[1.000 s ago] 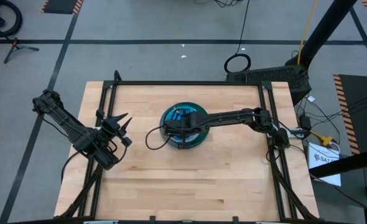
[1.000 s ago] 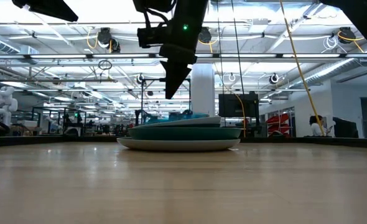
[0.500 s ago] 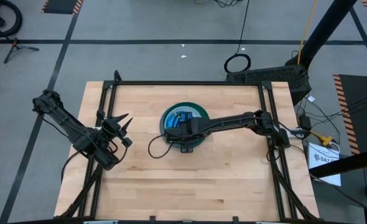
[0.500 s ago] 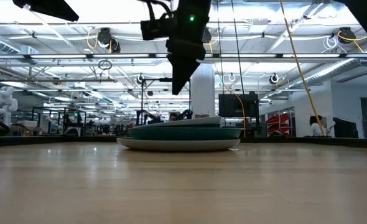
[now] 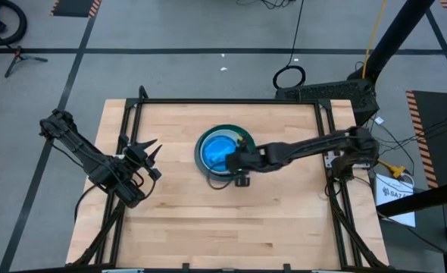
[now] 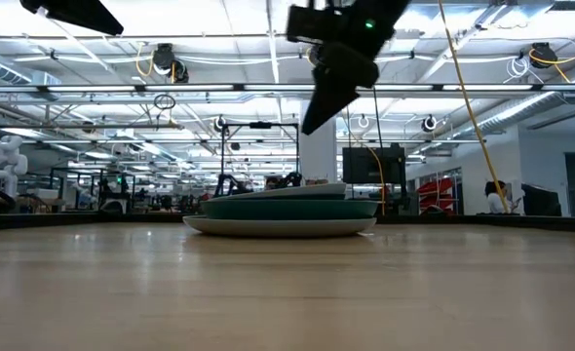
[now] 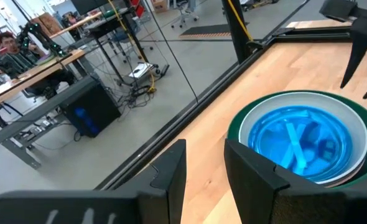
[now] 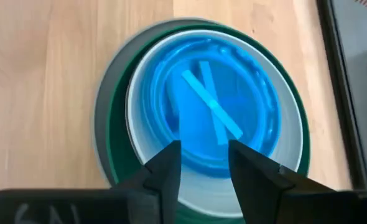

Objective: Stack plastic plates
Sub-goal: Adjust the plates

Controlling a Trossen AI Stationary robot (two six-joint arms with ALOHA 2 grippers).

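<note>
Hovering with the right pincer (image 5: pixel 227 162) parted and empty just above the round bright blue plastic plate (image 5: pixel 217 151) topping the mid-desk stack, left pincer (image 5: pixel 149 149) parted well aside of it; likely light, stiff, slick, best pinched at the rim.

Plates (image 5: pixel 222 150) stacked at table (image 5: pixel 284 227) centre

floor (image 5: pixel 170 30): grey, black tape lines | ceiling lights (image 6: pixel 161 58) | desks (image 7: pixel 40 68)
</note>
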